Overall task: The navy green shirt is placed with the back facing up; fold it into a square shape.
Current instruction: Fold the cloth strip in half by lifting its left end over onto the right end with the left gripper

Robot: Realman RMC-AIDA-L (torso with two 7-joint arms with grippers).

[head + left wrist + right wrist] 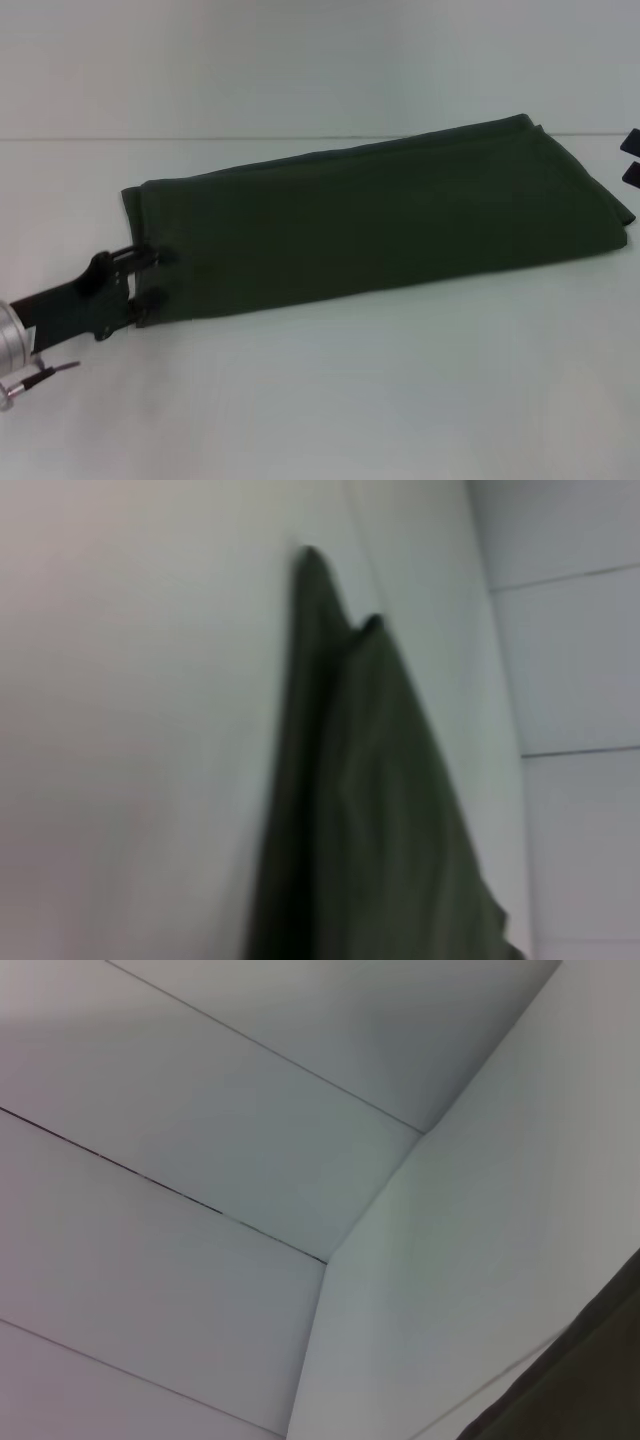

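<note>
**Long Fold Done, Short Fold Pending**

Lying across the white table [300, 400], from near the left edge toward the far right corner: the navy green shirt [380, 225], already folded into a long, narrow band, plain side up, no lettering showing. At the band's left end, the left gripper [148, 285], fingers spread, one at the far side of the hem and one at the near side, touching or just at the cloth; no firm pinch evident. At the right edge of the table, only two dark tips of the right gripper [631, 158], just beside the shirt's far end; spread apart. Soft, light, limp fabric by the look of it, several layers thick, likely to sag and slide apart if lifted by one layer alone. Best taken at the end corners, all layers together, then carried over toward the opposite end to make the square.
</note>
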